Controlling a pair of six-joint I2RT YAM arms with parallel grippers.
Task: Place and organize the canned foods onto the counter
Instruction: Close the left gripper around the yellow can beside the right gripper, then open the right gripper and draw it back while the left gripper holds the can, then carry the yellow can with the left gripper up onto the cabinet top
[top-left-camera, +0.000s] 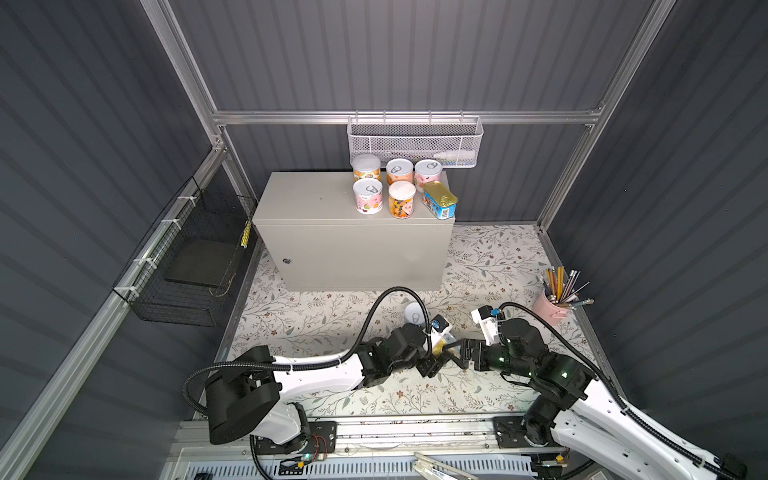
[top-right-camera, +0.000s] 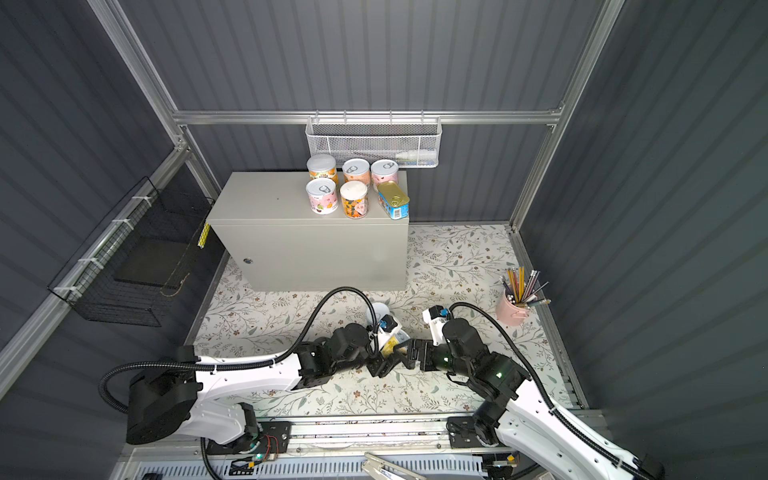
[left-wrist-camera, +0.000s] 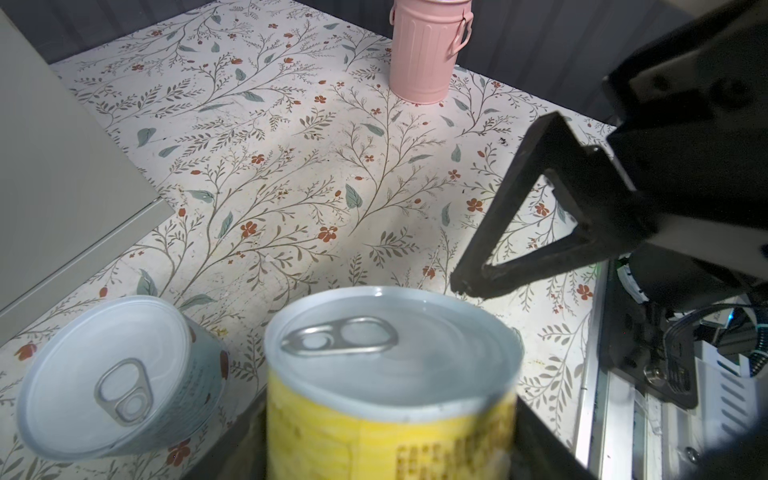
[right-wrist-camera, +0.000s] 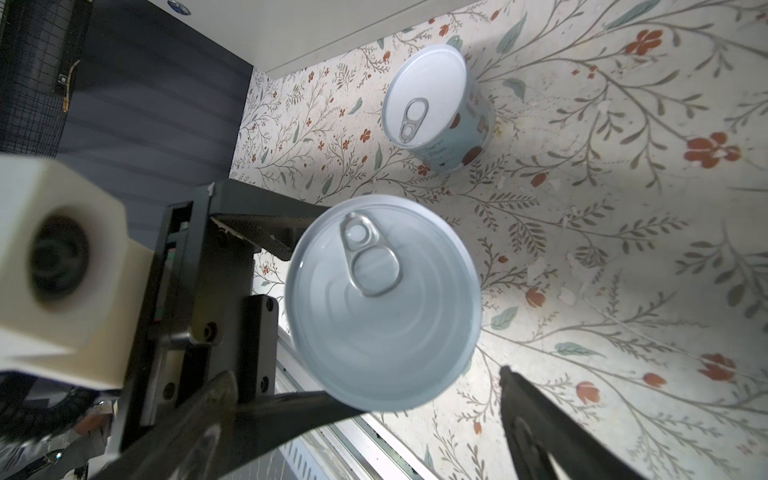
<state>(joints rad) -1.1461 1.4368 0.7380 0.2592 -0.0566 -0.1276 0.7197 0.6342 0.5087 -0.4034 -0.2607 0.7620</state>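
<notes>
On top of the beige box (top-left-camera: 307, 203), at its back right corner, five round cans (top-left-camera: 401, 199) stand in two rows. The blue tin (top-left-camera: 439, 200) with a gold lid stands just beside them. A barcode shows on its end, but no brand name can be read.

Lower, on the floral worktop (top-left-camera: 311, 324), the left gripper (top-left-camera: 436, 354) holds the yellow can (left-wrist-camera: 390, 395) between its jaws. The right gripper (top-left-camera: 452, 352) has its jaws wide apart, close to this can's lid. The left wrist view shows the yellow label with brown print, too blurred to read; the right wrist view shows only the silver pull-tab lid.

The pale blue can (right-wrist-camera: 440, 112) stands free on the worktop, between the held can and the box. Its small print cannot be read, and in both top views the left arm hides most of it. The pink cup (top-left-camera: 550, 309) shows its pencils only in the top views.
</notes>
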